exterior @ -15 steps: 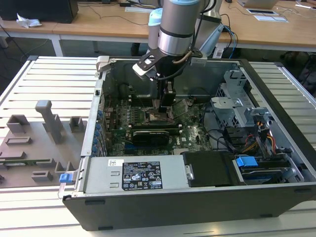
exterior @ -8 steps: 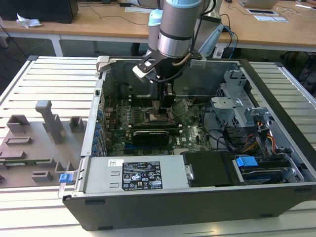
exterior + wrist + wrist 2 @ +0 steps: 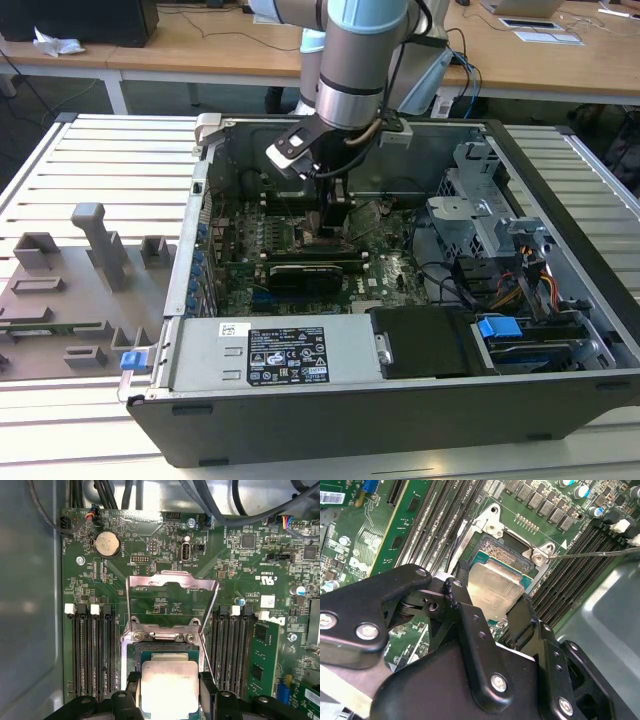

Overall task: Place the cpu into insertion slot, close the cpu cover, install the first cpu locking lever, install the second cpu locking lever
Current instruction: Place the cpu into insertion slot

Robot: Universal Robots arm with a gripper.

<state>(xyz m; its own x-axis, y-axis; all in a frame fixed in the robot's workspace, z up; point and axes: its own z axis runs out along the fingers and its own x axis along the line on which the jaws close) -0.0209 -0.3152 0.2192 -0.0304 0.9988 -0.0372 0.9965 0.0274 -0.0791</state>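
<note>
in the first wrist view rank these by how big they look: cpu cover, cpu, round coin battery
1. cpu cover, the opened frame, looks largest.
2. cpu. It runs off the picture's edge and may sit nearer the camera, so its margin below the cover is unsure.
3. coin battery, clearly smallest.

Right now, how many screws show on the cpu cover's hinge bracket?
2. One screw sits at one end of the hinge bracket, the other screw at its far end, between the cpu and the open cpu cover. The gripper could hide others.
</note>
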